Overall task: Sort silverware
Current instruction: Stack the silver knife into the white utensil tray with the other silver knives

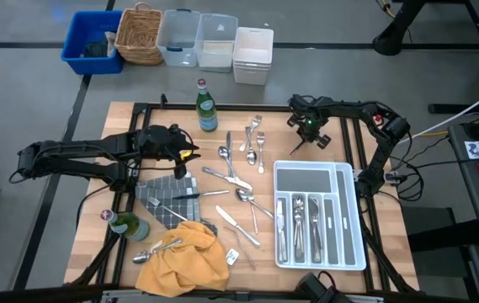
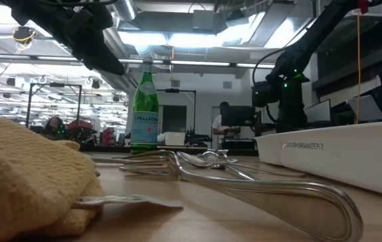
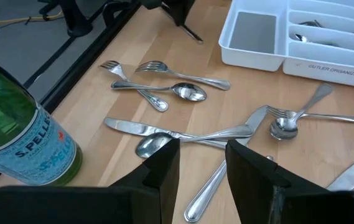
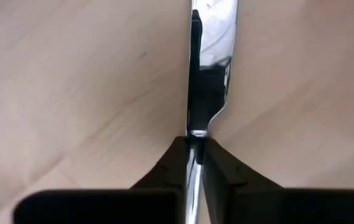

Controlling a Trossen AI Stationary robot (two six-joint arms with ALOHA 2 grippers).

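Note:
Loose silver forks, knives and spoons [image 1: 239, 181] lie on the wooden table between my arms; they also show in the left wrist view [image 3: 189, 92] and the low view [image 2: 244, 178]. More pieces lie in the white divided tray [image 1: 340, 177]. My left gripper [image 1: 190, 156] is open and empty above the table's left part, with the silverware ahead of its fingers [image 3: 164, 168]. My right gripper [image 1: 306, 135] is at the far side, just beyond the tray, shut on a knife [image 4: 214, 43]. My right gripper pinches the knife between its two fingers where the blade narrows into the handle [image 4: 196, 132]. The fingers lie along the knife. The blade lies flat and sticks out past the fingertips over the wood.
A green bottle [image 1: 207, 105] stands at the far side and another [image 1: 130, 225] at the near left. A yellow cloth [image 1: 184, 257] with a spoon and a checked cloth [image 1: 167, 198] lie near left. Bins and a basket [image 1: 142, 34] stand beyond the table.

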